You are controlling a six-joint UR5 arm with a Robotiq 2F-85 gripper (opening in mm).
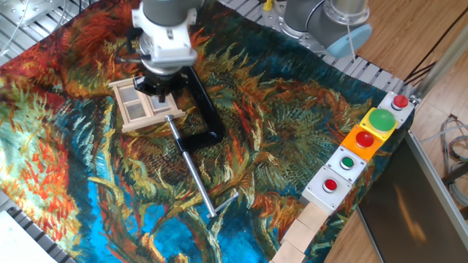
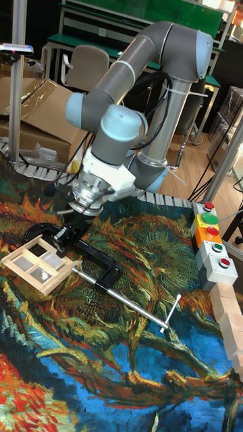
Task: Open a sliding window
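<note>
The sliding window (image 1: 141, 107) is a small light wooden frame with translucent panes, lying on the patterned cloth at the upper left; it also shows in the tall fixed view (image 2: 36, 260). My gripper (image 1: 159, 85) hangs just over the window's far right edge, beside the jaw of the black C-clamp (image 1: 205, 111). Its black fingers (image 2: 65, 236) merge into one dark mass, so the gap between them is hidden. I see nothing held.
The C-clamp's metal rod (image 1: 193, 172) runs from the window toward the cloth's middle. A button box (image 1: 362, 142) with red and green buttons lines the right edge, with wooden blocks (image 1: 307, 230) below it. A second arm's base (image 1: 329, 22) stands behind.
</note>
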